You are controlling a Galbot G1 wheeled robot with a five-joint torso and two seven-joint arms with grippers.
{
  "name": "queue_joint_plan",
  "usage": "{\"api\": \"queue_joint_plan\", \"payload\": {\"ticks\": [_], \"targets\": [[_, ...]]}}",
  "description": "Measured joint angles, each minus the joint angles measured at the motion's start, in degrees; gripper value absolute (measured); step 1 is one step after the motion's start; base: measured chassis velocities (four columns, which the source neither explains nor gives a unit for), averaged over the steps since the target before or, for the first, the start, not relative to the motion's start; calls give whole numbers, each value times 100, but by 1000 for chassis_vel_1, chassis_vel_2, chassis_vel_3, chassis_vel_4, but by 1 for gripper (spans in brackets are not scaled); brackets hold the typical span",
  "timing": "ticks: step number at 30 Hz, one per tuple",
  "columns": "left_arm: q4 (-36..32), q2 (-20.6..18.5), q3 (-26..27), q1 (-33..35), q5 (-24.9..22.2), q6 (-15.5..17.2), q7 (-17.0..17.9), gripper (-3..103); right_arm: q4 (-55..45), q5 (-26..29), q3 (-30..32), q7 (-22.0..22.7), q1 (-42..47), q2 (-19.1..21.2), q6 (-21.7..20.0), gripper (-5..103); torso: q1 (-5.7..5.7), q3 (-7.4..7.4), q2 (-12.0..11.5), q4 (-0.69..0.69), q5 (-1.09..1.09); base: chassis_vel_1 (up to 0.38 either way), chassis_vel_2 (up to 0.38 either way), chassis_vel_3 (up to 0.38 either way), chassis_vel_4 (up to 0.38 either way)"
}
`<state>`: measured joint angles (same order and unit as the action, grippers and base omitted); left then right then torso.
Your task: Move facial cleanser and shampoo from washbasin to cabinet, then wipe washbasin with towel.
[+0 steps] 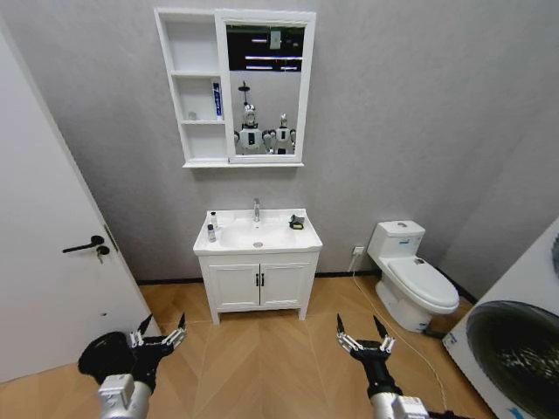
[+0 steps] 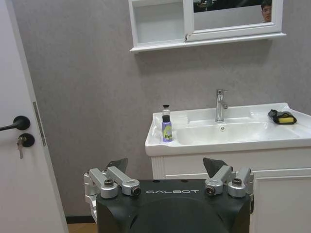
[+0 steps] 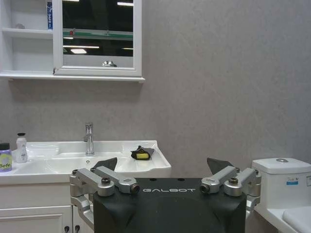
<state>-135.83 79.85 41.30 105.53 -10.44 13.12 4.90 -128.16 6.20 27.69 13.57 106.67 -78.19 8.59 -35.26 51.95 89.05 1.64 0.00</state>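
Note:
The white washbasin (image 1: 281,237) stands against the far wall, on a two-door vanity. At its left rear corner stand a purple bottle (image 2: 166,131) with a black cap and, behind it, a small white bottle (image 2: 166,110). These are the facial cleanser and the shampoo, though I cannot tell which is which. A black and yellow towel (image 2: 282,117) lies on the right rear corner. Above hangs the cabinet (image 1: 199,52) with open shelves and a mirror. My left gripper (image 1: 159,332) and right gripper (image 1: 362,332) hover open and empty, high over the floor, well short of the vanity.
A chrome faucet (image 1: 256,209) rises behind the bowl. A blue box (image 1: 217,99) stands on the middle shelf. A white door (image 1: 44,253) is on the left, a toilet (image 1: 410,275) and a washing machine (image 1: 515,349) on the right. Wooden floor lies before the vanity.

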Motion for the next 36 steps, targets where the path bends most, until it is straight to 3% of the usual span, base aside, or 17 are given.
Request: {"api": "queue_joint_plan", "payload": {"ticks": [20, 30, 36], "targets": [[36, -88, -14, 34, 46, -49, 14, 89, 71, -80, -59, 24, -12, 14, 12, 100, -2, 0, 0, 0, 1, -310, 304, 315, -317], [66, -161, -15, 41, 52, -69, 11, 89, 177, -513, -77, -95, -88, -5, 234, 100, -4, 0, -1, 0, 1, -301, 299, 272, -286], [348, -548, -67, -64, 233, -220, -204, 91, 216, -593, -303, -242, -131, 93, 346, 100, 1, -1, 0, 6, -3, -91, 53, 22, -50]]}}
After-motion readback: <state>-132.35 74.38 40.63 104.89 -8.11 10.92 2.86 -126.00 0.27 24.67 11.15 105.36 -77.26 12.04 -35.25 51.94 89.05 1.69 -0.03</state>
